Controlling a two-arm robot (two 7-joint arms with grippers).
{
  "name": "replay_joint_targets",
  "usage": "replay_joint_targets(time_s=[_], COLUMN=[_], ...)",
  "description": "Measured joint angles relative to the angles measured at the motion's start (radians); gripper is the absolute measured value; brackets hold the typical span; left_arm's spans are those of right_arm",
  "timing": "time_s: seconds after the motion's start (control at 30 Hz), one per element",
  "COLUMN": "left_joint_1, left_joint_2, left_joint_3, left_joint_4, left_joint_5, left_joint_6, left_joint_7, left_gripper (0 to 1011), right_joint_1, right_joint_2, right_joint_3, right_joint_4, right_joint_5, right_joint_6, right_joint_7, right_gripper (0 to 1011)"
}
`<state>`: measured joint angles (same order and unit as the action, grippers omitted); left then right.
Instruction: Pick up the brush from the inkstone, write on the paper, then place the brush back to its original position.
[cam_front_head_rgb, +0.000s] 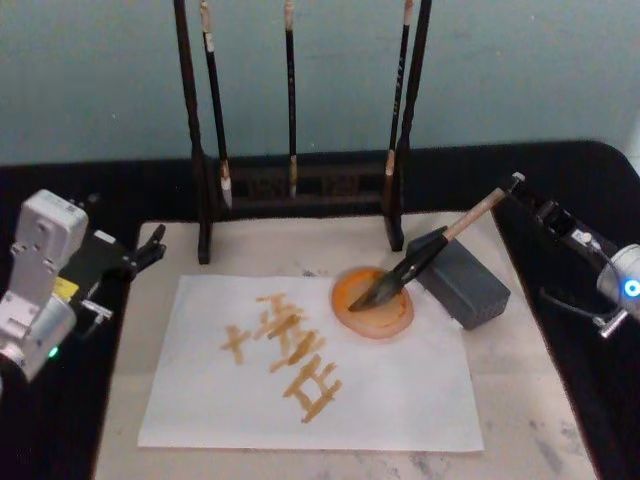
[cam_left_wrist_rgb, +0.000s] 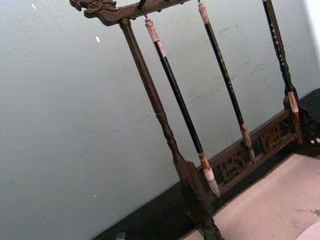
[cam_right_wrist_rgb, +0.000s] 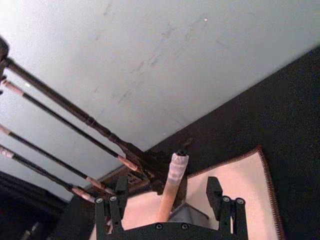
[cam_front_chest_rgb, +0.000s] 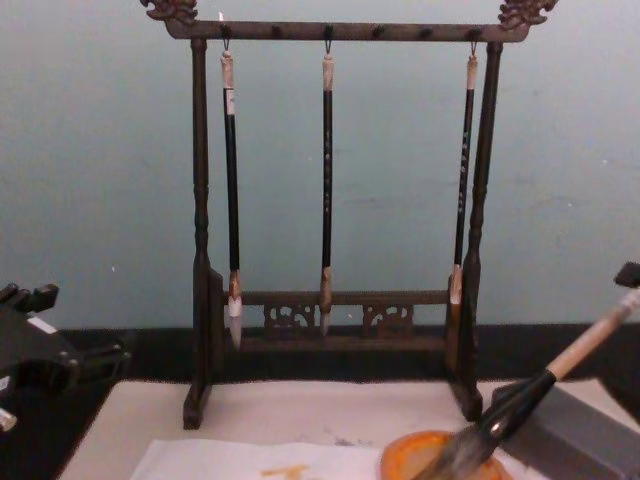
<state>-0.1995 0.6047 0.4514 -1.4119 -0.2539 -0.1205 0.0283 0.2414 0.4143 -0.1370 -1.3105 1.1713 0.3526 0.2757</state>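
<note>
**Straddling the Brush Handle Without Gripping**

Looking down on a beige felt mat (cam_front_head_rgb: 560, 420) lying over a black tabletop (cam_front_head_rgb: 590, 165). Finding along the mat's far edge a dark carved wooden rack (cam_front_chest_rgb: 350, 31), standing upright and dangling three slim black-handled brushes (cam_front_chest_rgb: 327, 170) tips down, well apart from one another. Seeing a thin white sheet of paper (cam_front_head_rgb: 400, 400) lying flat on the mat's near half, carrying orange-yellow strokes (cam_front_head_rgb: 285, 350) left of its middle. Spotting a small round shallow orange inkstone (cam_front_head_rgb: 385, 318) sitting on the sheet's far right part, and just beside it, on the right, a grey rectangular block (cam_front_head_rgb: 470, 290) lying on the mat.

Locating the large calligraphy brush (cam_front_head_rgb: 440, 243), with thick pale beige handle and flared black ferrule, lying tilted. Resting its bushy dark bristles in the inkstone, leaning over the grey block's left end, and pointing its handle up and away to the right. Crowding that ferrule from just behind: the foot of the rack's right post.

Hovering at the handle's upper end, above the mat's far right corner: the right gripper (cam_right_wrist_rgb: 167, 181). Showing both black fingers (cam_right_wrist_rgb: 215, 192) standing wide apart, bracketing the pale handle tip between them and touching it on neither side.

Parking the left gripper (cam_front_head_rgb: 150, 245) low over the black tabletop just off the mat's left edge, well apart from brush and inkstone. Spread wide open.
</note>
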Motion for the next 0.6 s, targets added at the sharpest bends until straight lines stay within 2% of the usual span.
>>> replay_joint_targets(time_s=[0.17, 0.6], left_joint_1=[0.000, 0.000], left_joint_2=[0.000, 0.000], left_joint_3=[0.000, 0.000], left_joint_4=[0.000, 0.000], left_joint_5=[0.000, 0.000], left_joint_6=[0.000, 0.000], left_joint_7=[0.000, 0.000], left_gripper=[1010, 1010], right_joint_1=[0.035, 0.102], right_joint_2=[-0.024, -0.043], right_joint_3=[-0.007, -0.047], right_joint_4=[0.049, 0.130], right_joint_5=[0.037, 0.055], right_joint_6=[0.012, -0.010], right_joint_7=[-0.014, -0.017], right_gripper=[1000, 1000])
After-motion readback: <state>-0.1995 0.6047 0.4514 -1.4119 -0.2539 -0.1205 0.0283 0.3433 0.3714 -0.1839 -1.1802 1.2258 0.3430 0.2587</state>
